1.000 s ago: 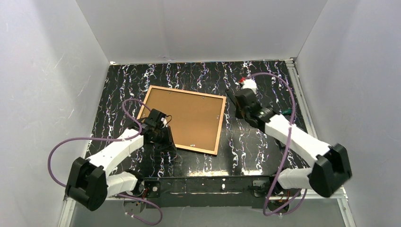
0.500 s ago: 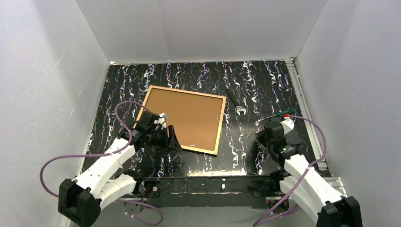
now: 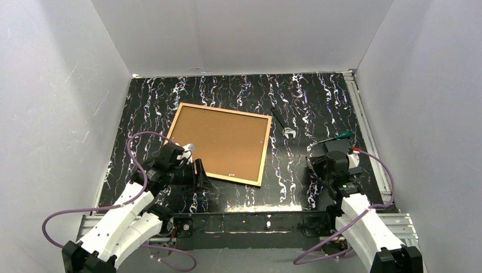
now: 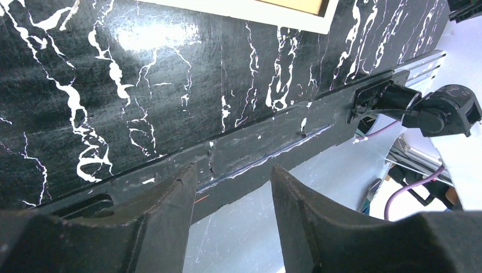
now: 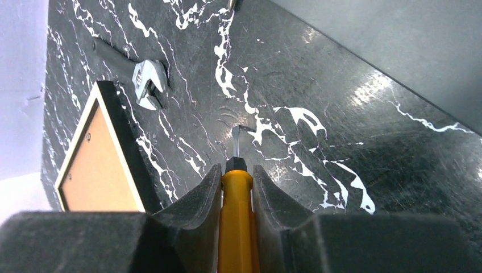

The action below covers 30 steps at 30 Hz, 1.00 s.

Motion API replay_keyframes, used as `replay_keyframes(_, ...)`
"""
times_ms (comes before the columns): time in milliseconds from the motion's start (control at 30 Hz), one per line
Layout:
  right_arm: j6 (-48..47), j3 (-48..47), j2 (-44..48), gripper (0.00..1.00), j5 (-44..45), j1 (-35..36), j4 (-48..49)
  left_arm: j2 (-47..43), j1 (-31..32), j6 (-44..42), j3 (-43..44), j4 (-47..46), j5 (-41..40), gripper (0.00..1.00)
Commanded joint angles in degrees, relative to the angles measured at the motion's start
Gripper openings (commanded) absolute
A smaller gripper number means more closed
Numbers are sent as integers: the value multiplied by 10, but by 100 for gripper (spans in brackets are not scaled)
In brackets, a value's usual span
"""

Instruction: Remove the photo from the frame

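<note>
Right gripper [image 5: 236,170] is clamping a yellow-handled screwdriver [image 5: 236,205] between its fingers, tip pointing toward the marbled black table [image 5: 341,114], at lower right of the top view. Left gripper [image 4: 233,176] is hanging partly open, holding nothing, over the table's near edge at lower left. Frame [image 3: 266,149] is lying face down left of centre, just beyond the left gripper, with the brown back of the photo [image 3: 221,141] showing inside it. Wrench [image 3: 288,132] is lying just right of the frame
</note>
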<state>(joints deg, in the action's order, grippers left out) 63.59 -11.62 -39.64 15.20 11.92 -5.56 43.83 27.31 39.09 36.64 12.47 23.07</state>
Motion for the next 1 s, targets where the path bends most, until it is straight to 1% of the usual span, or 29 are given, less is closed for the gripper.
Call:
replay_keyframes(0,35,20,28,39,-8,-15,-66,-14,-2,6,-12,56,7,49)
replay_keyframes(67,36,19,47,56,-2,-19,-90,-16,-2,6,-9,61,6,49)
replay_keyframes(100,34,18,54,63,0,-20,-100,-17,-2,5,-8,62,5,49)
replay_keyframes(133,33,17,61,67,2,-22,-109,-18,-2,4,-7,63,5,50)
replay_keyframes(200,30,14,75,71,6,-23,-129,-19,-2,2,-3,67,2,50)
replay_keyframes(333,15,2,94,75,14,-23,-153,-23,-2,-2,10,78,-2,52)
replay_keyframes(533,-21,-38,80,76,25,-23,-180,-24,-2,-22,48,115,-19,59)
replay_keyframes(600,-69,-59,63,77,10,-23,-174,-27,-2,-27,59,125,-25,63)
replay_keyframes(733,-187,-120,-7,78,-56,-15,-154,-27,-2,-28,71,131,-34,68)
replay_keyframes(800,-226,-157,-57,78,-74,8,-160,-22,-2,-24,72,132,-40,71)
replay_keyframes(833,-243,-176,-76,78,-62,37,-167,-19,-2,-21,72,131,-41,72)
replay_keyframes(900,-275,-220,-110,78,-3,124,-183,-13,-1,-16,72,130,-45,74)
replay_keyframes(967,-334,-254,-150,78,19,220,-165,-9,-2,-6,74,134,-59,75)
